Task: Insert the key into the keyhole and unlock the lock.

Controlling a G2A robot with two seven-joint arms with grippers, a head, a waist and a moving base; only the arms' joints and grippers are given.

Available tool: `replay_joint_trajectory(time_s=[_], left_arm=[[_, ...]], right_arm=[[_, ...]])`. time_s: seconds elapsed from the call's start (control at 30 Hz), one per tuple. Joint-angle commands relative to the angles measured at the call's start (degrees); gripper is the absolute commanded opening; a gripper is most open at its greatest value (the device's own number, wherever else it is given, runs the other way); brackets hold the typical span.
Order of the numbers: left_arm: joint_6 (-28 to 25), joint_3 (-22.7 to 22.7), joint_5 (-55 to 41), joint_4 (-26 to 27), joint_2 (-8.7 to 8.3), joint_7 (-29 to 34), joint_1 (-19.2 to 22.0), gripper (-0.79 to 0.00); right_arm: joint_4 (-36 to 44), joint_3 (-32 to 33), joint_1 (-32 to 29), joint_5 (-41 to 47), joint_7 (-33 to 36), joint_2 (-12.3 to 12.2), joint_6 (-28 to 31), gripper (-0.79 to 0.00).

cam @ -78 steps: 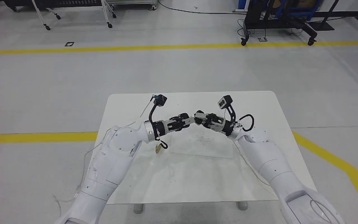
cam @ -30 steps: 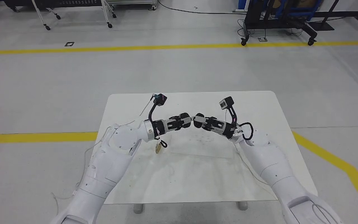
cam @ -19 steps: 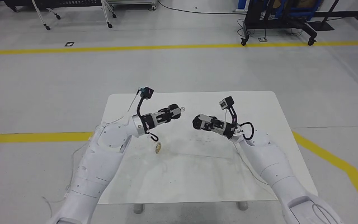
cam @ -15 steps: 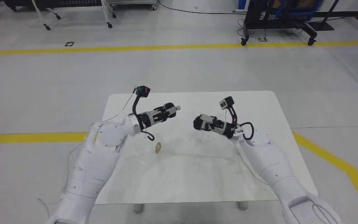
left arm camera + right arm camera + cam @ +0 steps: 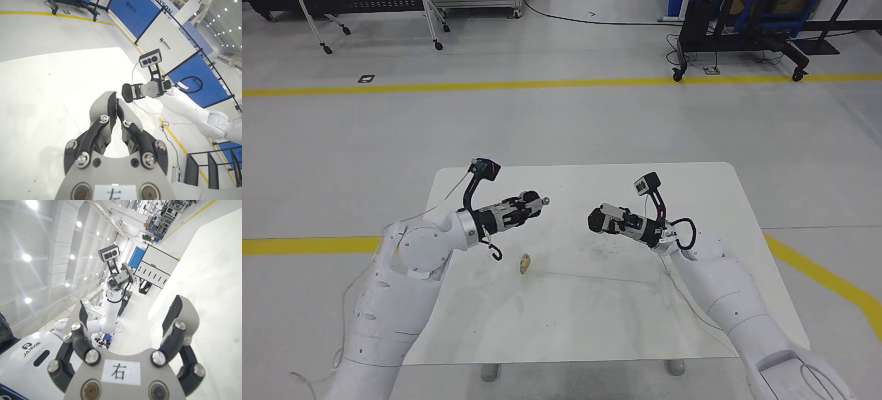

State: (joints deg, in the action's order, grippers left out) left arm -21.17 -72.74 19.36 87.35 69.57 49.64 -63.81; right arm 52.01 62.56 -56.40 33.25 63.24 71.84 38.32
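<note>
- Top view: the left gripper [image 5: 539,203] hovers left of the table's [image 5: 692,190] centre. The right gripper [image 5: 593,218] hangs near the centre, apart from it. A small brass-coloured thing, probably the lock [image 5: 525,264], lies nearer the left edge, untouched.
- Left wrist view: the jaws are pressed almost together, seemingly pinching a thin key [image 5: 117,97], though I cannot be sure. To do this well, steady the lock first, then line the blade up with the keyhole.
- Right wrist view: the jaws are spread wide and hold nothing, so this arm is free to brace the lock. Nothing blocks the way. A cart [image 5: 732,45] stands on the floor beyond the far edge.
</note>
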Motion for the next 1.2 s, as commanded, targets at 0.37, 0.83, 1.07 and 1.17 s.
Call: replay_joint_trajectory(time_s=[0.37,0.83,1.07,1.17], left_arm=[[-2.8,1.3,-10.3,-3.2,-0.84,11.2,2.8,-0.785],[2.1,2.6,-14.5,-4.3,-0.78,11.3,2.1,-0.785],[2.0,4.0,-17.7,-6.1,-0.94,14.7,3.7,-0.785],[1.7,4.8,-17.3,-6.3,-1.08,15.9,4.1,-0.785]], right_arm=[[0.0,0.0,0.0,0.0,0.0,0.0,0.0,0.0],[0.0,0.0,0.0,0.0,0.0,0.0,0.0,0.0],[0.0,0.0,0.0,0.0,0.0,0.0,0.0,0.0],[0.0,0.0,0.0,0.0,0.0,0.0,0.0,0.0]])
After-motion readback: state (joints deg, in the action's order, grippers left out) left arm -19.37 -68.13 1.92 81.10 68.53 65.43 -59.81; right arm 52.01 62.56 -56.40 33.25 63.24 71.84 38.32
